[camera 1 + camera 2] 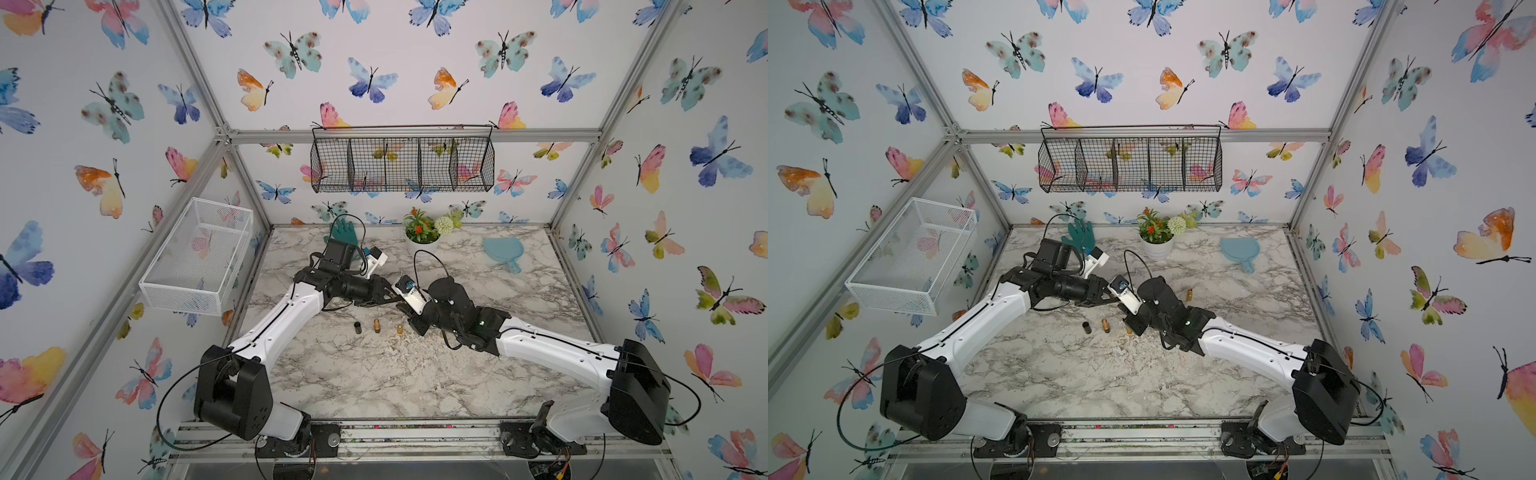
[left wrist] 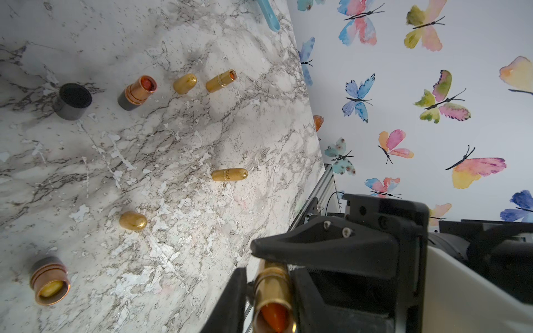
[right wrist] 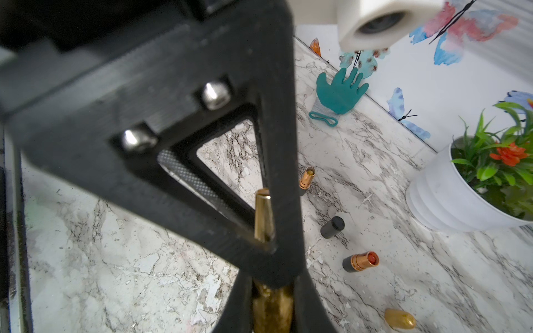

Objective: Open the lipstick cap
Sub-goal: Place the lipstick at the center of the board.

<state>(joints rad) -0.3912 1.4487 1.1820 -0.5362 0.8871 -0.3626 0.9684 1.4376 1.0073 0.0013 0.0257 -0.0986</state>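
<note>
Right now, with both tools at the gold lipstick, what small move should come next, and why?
Probably close the left tool gently on the lipstick. The right tool grips its base, its orange tip is bare, so it is open, and the left fingers flank the tube.

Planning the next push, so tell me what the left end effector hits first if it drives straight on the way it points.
Probably the right end effector, directly opposite and gripping the far end of the lipstick that sits between the left end effector's fingers. The gap is hard to judge.
</note>
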